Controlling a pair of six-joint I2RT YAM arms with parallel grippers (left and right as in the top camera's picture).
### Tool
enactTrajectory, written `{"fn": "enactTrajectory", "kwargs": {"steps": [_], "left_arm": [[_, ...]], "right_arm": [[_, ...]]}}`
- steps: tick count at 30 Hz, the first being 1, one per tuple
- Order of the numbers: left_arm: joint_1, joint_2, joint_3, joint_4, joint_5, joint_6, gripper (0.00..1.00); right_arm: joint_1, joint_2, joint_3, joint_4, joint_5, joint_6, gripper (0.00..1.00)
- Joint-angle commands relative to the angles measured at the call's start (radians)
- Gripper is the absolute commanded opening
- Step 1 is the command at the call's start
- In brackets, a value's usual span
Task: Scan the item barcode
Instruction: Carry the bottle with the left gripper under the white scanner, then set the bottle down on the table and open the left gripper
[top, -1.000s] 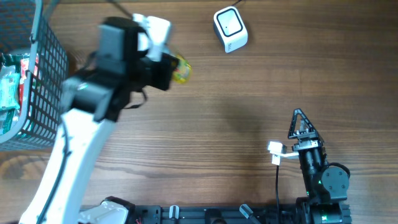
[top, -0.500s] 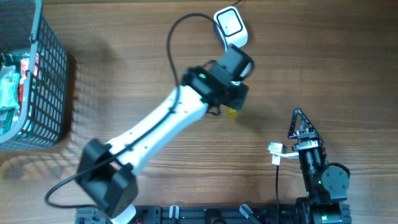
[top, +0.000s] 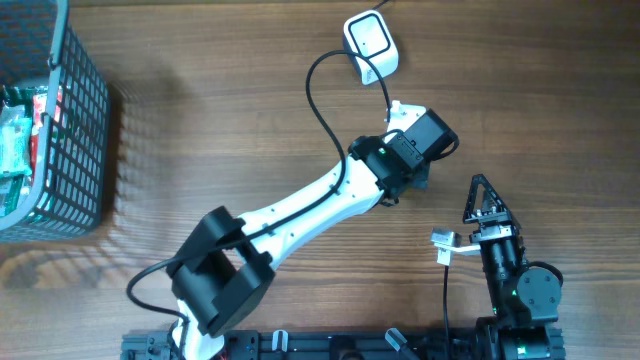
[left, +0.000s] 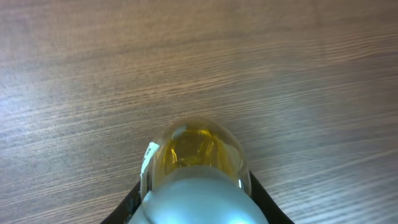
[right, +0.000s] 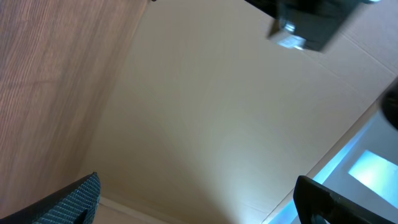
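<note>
The item (left: 195, 154) is a clear rounded container with yellow contents and a white label strip on its left side. My left gripper (left: 196, 202) is shut on it, a black finger (left: 132, 208) on each side, above bare wood. In the overhead view the left gripper (top: 416, 178) points down at the table, below and right of the white barcode scanner (top: 370, 45), and hides the item. My right gripper (top: 485, 205) rests near the front right, open and empty; in its wrist view the fingers (right: 74, 198) stand wide apart.
A black wire basket (top: 62, 130) holding several packets stands at the far left edge. The left arm's own black cable (top: 318, 95) loops down over it. A small white tag (top: 443, 243) sticks out beside the right arm.
The left arm has swept from the back left near the basket across to the right, carrying the item to a spot below the scanner. The right arm has not moved.
</note>
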Motion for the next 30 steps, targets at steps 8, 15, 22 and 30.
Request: {"fn": "enactTrajectory", "kwargs": {"steps": [8, 15, 22, 30], "left_arm": [[-0.006, 0.027, 0.012, 0.0, 0.073, -0.027, 0.78], [-0.005, 0.005, 0.015, 0.005, 0.091, -0.027, 1.0], [-0.005, -0.152, 0.075, 0.071, -0.003, 0.096, 1.0], [0.022, -0.342, 0.075, 0.103, -0.254, 0.201, 1.0]], "right_arm": [[0.003, -0.002, 0.0, 0.002, -0.013, -0.042, 1.0], [0.003, -0.002, 0.0, 0.002, -0.013, -0.042, 1.0], [0.003, -0.002, 0.0, 0.002, -0.013, -0.042, 1.0], [0.003, -0.002, 0.0, 0.002, -0.013, -0.042, 1.0]]}}
